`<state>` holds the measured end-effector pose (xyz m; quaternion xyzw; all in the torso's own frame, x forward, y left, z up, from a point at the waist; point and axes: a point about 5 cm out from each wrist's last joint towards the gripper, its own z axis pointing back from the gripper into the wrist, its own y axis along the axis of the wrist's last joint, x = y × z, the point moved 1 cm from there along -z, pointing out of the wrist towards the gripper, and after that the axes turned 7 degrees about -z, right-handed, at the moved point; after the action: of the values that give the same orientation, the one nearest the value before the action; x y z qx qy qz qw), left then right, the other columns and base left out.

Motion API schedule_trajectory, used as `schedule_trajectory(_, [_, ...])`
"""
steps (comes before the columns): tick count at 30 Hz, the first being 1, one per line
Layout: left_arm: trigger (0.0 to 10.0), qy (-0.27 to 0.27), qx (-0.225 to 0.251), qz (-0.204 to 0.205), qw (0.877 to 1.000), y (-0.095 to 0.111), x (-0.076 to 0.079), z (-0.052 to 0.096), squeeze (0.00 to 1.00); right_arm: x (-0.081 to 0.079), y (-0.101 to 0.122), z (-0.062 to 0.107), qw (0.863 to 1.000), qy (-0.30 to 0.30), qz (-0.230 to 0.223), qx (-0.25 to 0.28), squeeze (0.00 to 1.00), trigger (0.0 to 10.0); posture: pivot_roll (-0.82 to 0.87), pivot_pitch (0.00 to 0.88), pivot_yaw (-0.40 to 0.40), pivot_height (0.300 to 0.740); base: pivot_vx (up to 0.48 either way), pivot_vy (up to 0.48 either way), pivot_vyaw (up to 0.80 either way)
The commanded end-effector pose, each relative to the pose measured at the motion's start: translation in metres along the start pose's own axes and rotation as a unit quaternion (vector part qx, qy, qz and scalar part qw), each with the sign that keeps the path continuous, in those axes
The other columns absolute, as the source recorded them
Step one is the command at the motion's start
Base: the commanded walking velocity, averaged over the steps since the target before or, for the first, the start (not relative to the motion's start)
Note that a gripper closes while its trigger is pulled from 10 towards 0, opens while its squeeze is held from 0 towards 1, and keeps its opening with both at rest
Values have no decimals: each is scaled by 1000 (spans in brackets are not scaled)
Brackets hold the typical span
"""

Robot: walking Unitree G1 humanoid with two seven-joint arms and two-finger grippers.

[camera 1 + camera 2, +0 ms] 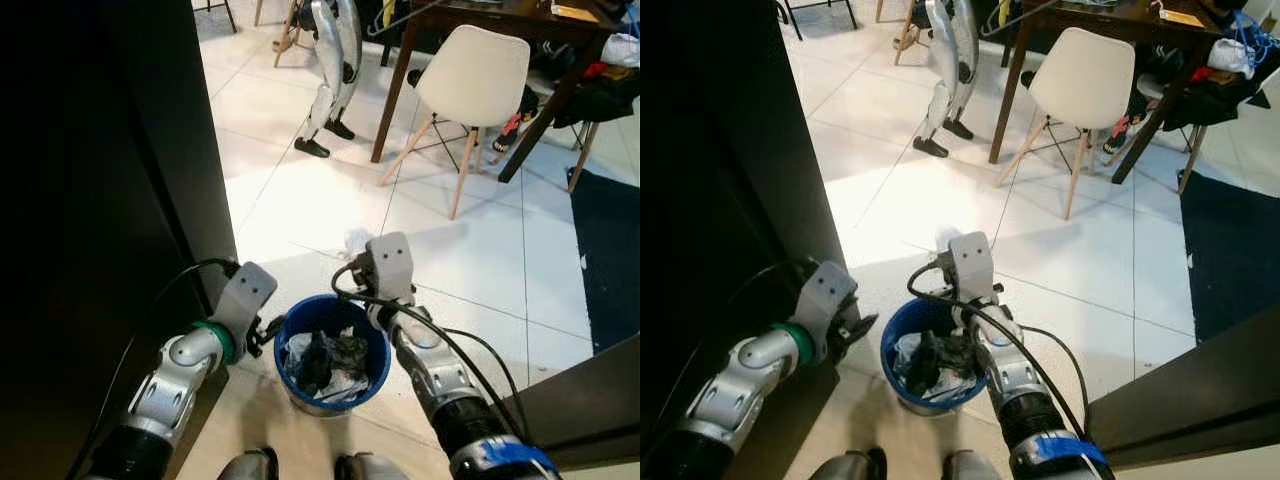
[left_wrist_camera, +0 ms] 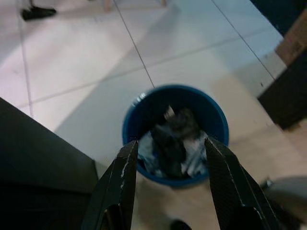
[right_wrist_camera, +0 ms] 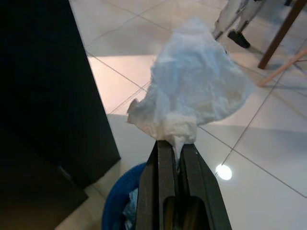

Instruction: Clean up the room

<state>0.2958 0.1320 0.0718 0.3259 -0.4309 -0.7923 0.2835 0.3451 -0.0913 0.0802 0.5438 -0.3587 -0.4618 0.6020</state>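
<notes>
A crumpled white tissue (image 3: pixel 192 98) was held pinched between the two black fingers (image 3: pixel 160 191) of the right gripper (image 3: pixel 176 143), which were pressed together on its lower tip so that the wad stood out beyond the fingertips. The tissue was carried in the air above the far rim of the blue bin (image 1: pixel 378 335), and it could also be seen as a small white lump (image 1: pixel 356 240) just past the right wrist housing in the left eye view.

The bin stood on the pale tiled floor (image 1: pixel 470 260), directly in front of the robot's feet (image 1: pixel 250 464). It was already partly filled with dark and white crumpled rubbish (image 1: pixel 322 362).

The left gripper (image 2: pixel 168 146) was held just beside the bin's left rim, with its fingers (image 2: pixel 125 163) spread well apart and nothing between them; through the gap, the bin (image 2: pixel 144 108) and its contents were seen. No contact between these fingers and the bin could be made out.

A tall black cabinet (image 1: pixel 110 200) rose at the left of the bin, close to the left arm. Another dark furniture edge (image 1: pixel 590 400) was seen at the lower right. Farther off on the floor, a white chair (image 1: pixel 475 80) with wooden legs was placed at a dark wooden table (image 1: pixel 500 20), and the silver legs of another robot (image 1: pixel 330 70) were visible beside it. A dark rug (image 1: pixel 610 250) lay at the right edge of the floor.
</notes>
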Motion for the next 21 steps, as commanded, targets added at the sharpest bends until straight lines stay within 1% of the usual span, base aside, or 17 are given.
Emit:
schedule_trajectory(1, [10000, -10, -4, 0, 1000, 0, 2, 2, 0, 3, -9, 2, 1000, -8, -2, -15, 0, 10000, 32, 172, 21, 740, 0, 0, 0])
schedule_trajectory(3, [10000, 8, 8, -1, 1000, 9, -8, 16, 0, 4, -14, -2, 999, -8, -1, -35, 0, 10000, 81, 230, 19, 740, 0, 0, 0])
schedule_trajectory(4, [10000, 8, 8, -1, 1000, 9, -8, 16, 0, 4, -14, -2, 999, -8, -1, -35, 0, 10000, 81, 230, 19, 740, 0, 0, 0])
schedule_trajectory(6, [10000, 21, 22, 3, 1000, 18, -15, 31, 0, 4, -18, -4, 999, -5, -1, -49, 0, 10000, 109, 257, 14, 740, 0, 0, 0])
schedule_trajectory(7, [10000, 21, 22, 3, 1000, 18, -15, 31, 0, 4, -18, -4, 999, -5, -1, -49, 0, 10000, 109, 257, 14, 740, 0, 0, 0])
schedule_trajectory(8, [10000, 26, 29, 7, 999, 23, -17, 40, 0, 4, -19, -5, 999, -2, -3, -54, 0, 10000, 139, 282, 8, 740, 0, 0, 0])
schedule_trajectory(9, [10000, 26, 29, 7, 999, 23, -17, 40, 0, 4, -19, -5, 999, -2, -3, -54, 0, 10000, 139, 282, 8, 740, 0, 0, 0])
schedule_trajectory(11, [10000, 27, 38, 9, 999, 32, -18, 56, 0, 3, -20, -7, 998, 4, -5, -61, 0, 10000, 166, 307, 3, 740, 0, 0, 0])
schedule_trajectory(12, [10000, 13, 39, 9, 999, 35, -15, 64, 0, 4, -21, -7, 998, 3, -5, -63, 0, 10000, 185, 321, 3, 740, 0, 0, 0])
schedule_trajectory(13, [10000, 13, 39, 9, 999, 35, -15, 64, 0, 4, -21, -7, 998, 3, -5, -63, 0, 10000, 185, 321, 3, 740, 0, 0, 0])
schedule_trajectory(15, [10000, -13, 36, 8, 999, 39, -9, 74, 0, 6, -22, -8, 998, 1, -6, -64, 0, 10000, 198, 333, 4, 740, 0, 0, 0])
schedule_trajectory(16, [10000, -13, 36, 8, 999, 39, -9, 74, 0, 6, -22, -8, 998, 1, -6, -64, 0, 10000, 198, 333, 4, 740, 0, 0, 0])
schedule_trajectory(18, [10000, -44, 34, 14, 998, 41, 2, 81, 0, 6, -25, -8, 997, -2, -7, -72, 0, 10000, 224, 355, 13, 740, 0, 0, 0])
schedule_trajectory(19, [10000, -44, 34, 14, 998, 41, 2, 81, 0, 6, -25, -8, 997, -2, -7, -72, 0, 10000, 224, 355, 13, 740, 0, 0, 0])
schedule_trajectory(21, [10000, -69, 36, 14, 997, 48, 16, 86, 0, 7, -29, -7, 996, -7, -4, -86, 0, 10000, 237, 364, 20, 740, 0, 0, 0])
